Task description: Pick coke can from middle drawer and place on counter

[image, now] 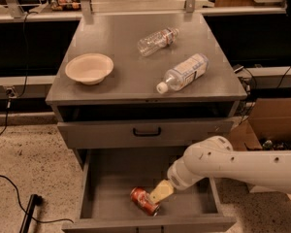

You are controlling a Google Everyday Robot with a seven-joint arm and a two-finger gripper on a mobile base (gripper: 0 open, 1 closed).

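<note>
The coke can [142,200] lies on its side on the floor of the open middle drawer [109,186], near the front, a little left of centre. My gripper [161,191] reaches into the drawer from the right on a white arm. Its yellowish fingertip [160,192] is right beside the can's right end, touching or nearly so. The counter [121,64] is the grey top of the cabinet above the drawer.
On the counter are a beige bowl [89,68] at the left and two clear plastic bottles [156,40] [182,72] lying at centre and right. A closed drawer front with a black handle [146,131] is above the open drawer. A cardboard box [271,125] stands at the right.
</note>
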